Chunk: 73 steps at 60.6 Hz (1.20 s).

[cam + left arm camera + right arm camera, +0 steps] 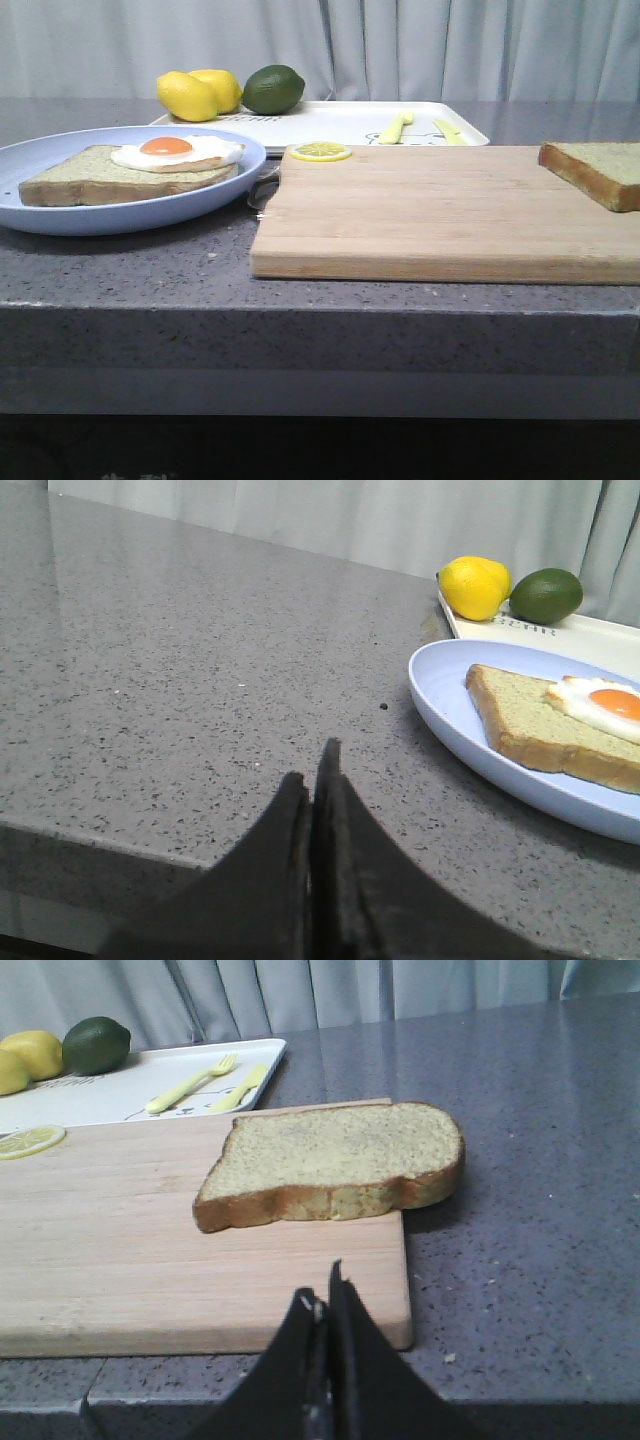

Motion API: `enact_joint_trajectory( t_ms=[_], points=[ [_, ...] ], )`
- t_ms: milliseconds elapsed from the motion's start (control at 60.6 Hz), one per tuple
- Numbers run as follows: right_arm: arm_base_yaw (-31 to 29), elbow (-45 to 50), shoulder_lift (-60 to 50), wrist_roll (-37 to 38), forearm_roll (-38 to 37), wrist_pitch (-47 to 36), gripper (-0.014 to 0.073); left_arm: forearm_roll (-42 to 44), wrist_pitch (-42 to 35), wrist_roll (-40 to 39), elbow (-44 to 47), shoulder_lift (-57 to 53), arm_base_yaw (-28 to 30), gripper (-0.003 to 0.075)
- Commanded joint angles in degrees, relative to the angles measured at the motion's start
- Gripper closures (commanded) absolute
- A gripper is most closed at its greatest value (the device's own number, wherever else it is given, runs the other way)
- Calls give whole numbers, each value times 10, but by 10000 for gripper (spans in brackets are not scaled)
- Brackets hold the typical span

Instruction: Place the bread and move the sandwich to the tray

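The left gripper [318, 780] is seen in its wrist view with its dark fingers [290, 820] pressed together and nothing held between them, poised above bare grey speckled bench [200, 680]. The right gripper [325, 1295] is likewise seen with its fingers [350, 1330] closed on nothing, set over the near edge of the pale wooden cutting board [120, 1230]. Just beyond the right gripper, a loose slice of bread [335, 1160] is laid flat on the board's right end, with its rounded end overhanging the board's edge; in the front view this slice [598, 170] is found at the far right corner of the cutting board [440, 215]. A thin lemon slice [320, 151] is placed at the board's far left corner. To the left of the board, a round pale blue plate [60, 215] is set on the bench, almost touching the board, and it carries the unfinished sandwich [130, 172]: one bread slice topped with a white fried egg [178, 152] with an orange yolk. Behind the board and plate, the white tray [330, 120] is laid flat, and a yellow fork [395, 127] and yellow knife [450, 131] are seen on it. Two yellow lemons [195, 93] and a green avocado [273, 89] are grouped at the tray's far left corner.
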Motion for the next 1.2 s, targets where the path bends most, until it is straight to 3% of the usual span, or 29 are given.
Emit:
enact_joint_trajectory(
  t_ms=[0,825,1056,1188],
  points=[
    [-4,-1,-10,-2,0,-43,654,-3,-48,-3,1,-11,0,741],
    [-4,-1,-10,-2,0,-55,654,1,-48,-3,1,-11,0,741],
    [-4,-4,-10,-2,0,-74,654,8,-105,-3,1,-11,0,741],
    [-4,-44,-10,-2,-1,-75,654,8,-188,-3,-2,-11,0,741]
  ],
)
